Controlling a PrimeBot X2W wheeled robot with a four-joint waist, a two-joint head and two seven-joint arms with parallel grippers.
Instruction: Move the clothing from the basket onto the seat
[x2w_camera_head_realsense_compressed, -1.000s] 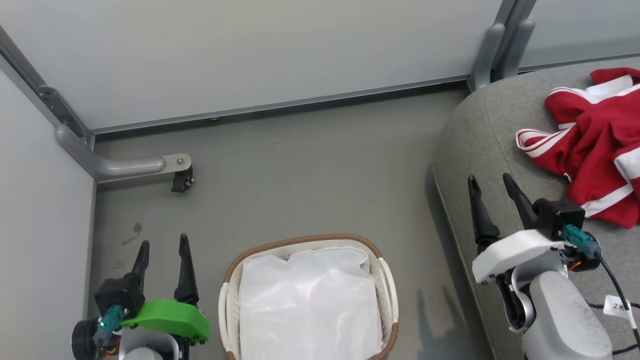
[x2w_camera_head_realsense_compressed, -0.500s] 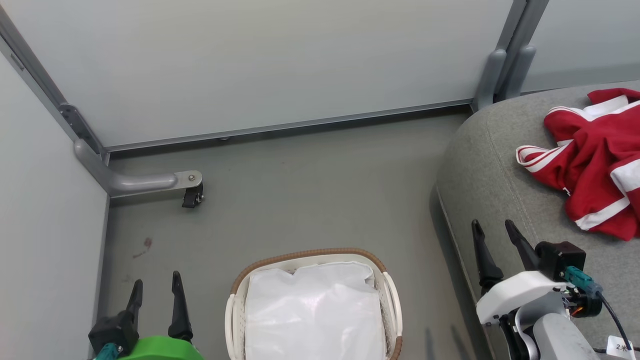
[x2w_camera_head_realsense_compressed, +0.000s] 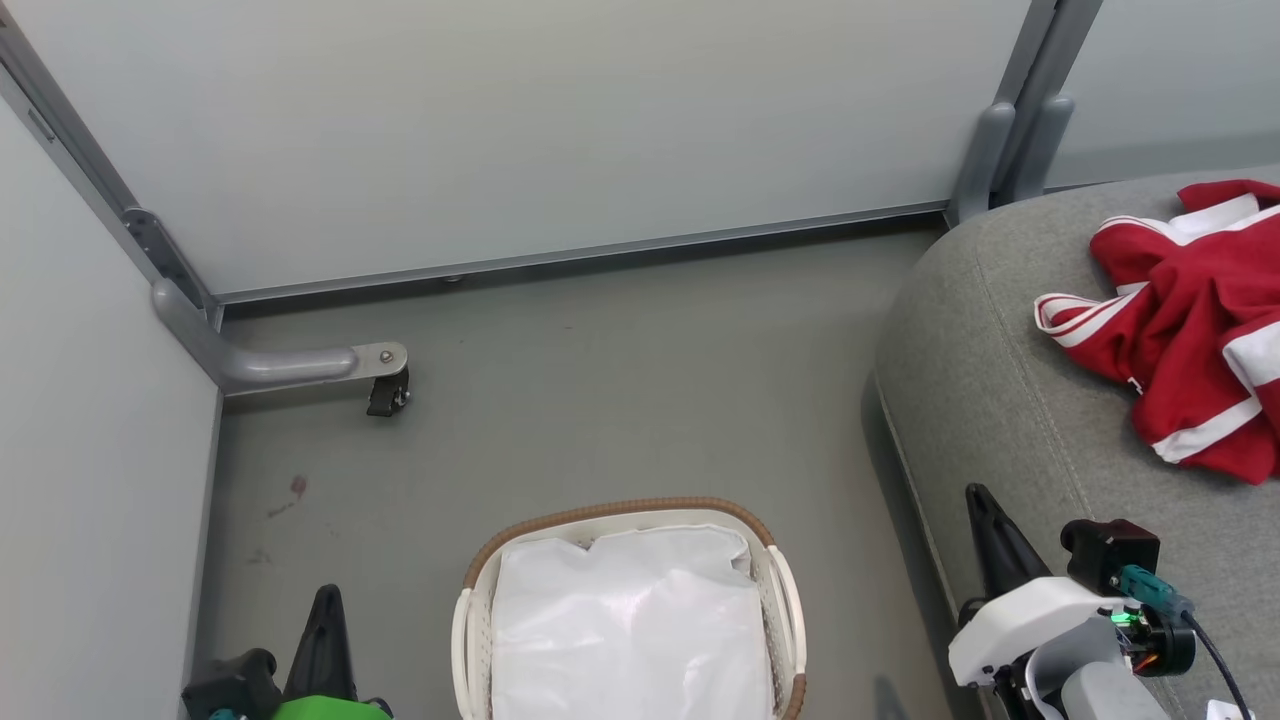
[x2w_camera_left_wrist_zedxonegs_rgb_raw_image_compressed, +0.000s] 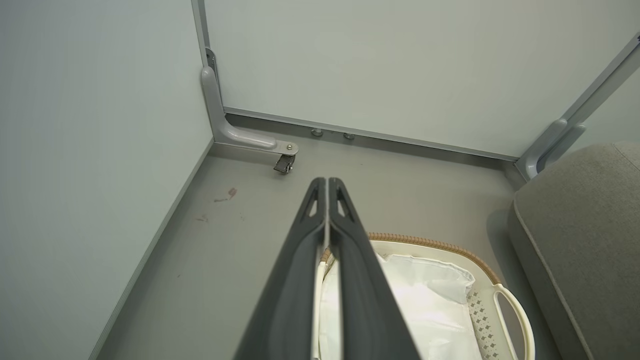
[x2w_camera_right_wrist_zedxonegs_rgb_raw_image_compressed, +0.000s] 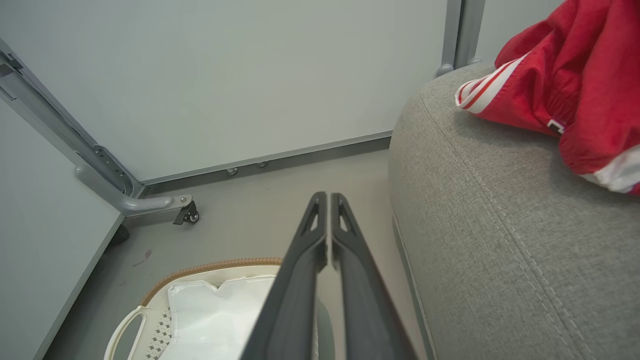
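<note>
The clothing (x2w_camera_head_realsense_compressed: 1190, 320) lies in a crumpled red heap on the seat (x2w_camera_head_realsense_compressed: 990, 380), toward its far right, with a striped edge trailing out toward the rounded end of the cushion. The basket (x2w_camera_head_realsense_compressed: 620, 508) stands on the floor (x2w_camera_head_realsense_compressed: 620, 380) just beside the seat, and nothing red shows in it, just the white liner (x2w_camera_head_realsense_compressed: 630, 620), so I judge the move finished or very nearly so. The left hand (x2w_camera_left_wrist_zedxonegs_rgb_raw_image_compressed: 326, 181) is closed and empty, its two fingers pressed flat together and pointing ahead over the bare floor, left of the basket. The right hand (x2w_camera_right_wrist_zedxonegs_rgb_raw_image_compressed: 328, 196) is likewise closed on nothing, above the gap between basket and seat and well apart from the heap. The jerseys look light, limp and a little slick; they would sag and trail from any grip rather than hold a shape. If the heap needs tidying, the best hold is probably a pinch on a thick raised fold near its middle, or on the doubled white-trimmed hem, since a single thin layer could slip from between the fingers.
</note>
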